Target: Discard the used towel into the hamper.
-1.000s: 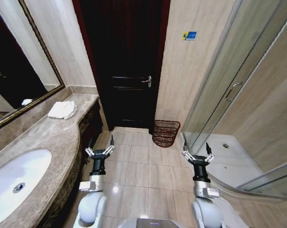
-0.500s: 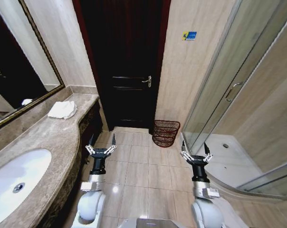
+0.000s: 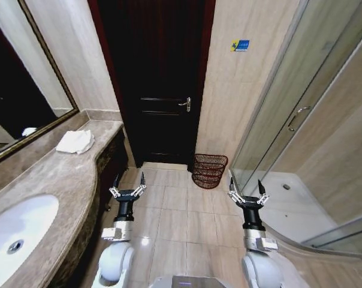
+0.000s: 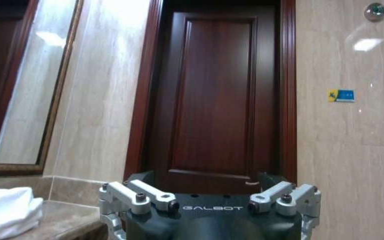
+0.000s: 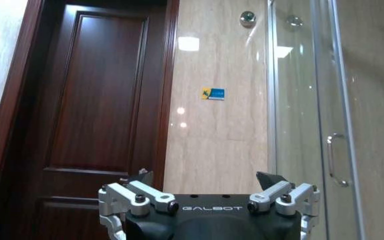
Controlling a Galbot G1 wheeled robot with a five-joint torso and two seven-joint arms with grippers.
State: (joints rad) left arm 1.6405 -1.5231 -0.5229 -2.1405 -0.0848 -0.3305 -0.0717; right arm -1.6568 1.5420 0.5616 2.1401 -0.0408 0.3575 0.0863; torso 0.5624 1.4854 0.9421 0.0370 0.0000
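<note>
A folded white towel [image 3: 75,141] lies on the marble counter [image 3: 61,174] at the left, near its far end; its edge also shows in the left wrist view [image 4: 5,212]. The hamper [image 3: 208,170], a dark red-brown open-weave basket, stands on the floor against the wall right of the door. My left gripper [image 3: 127,180] is raised over the floor beside the counter, open and empty. My right gripper [image 3: 245,186] is held up at the right, open and empty, short of the hamper.
A dark wooden door [image 3: 160,90] stands shut straight ahead. A white sink [image 3: 16,231] is set in the near counter, under a framed mirror [image 3: 19,90]. A glass shower enclosure [image 3: 301,120] with a curved sill fills the right side. Tiled floor [image 3: 181,222] lies between.
The whole head view has shifted slightly, so the camera moved. Both grippers stay raised and open as before.
</note>
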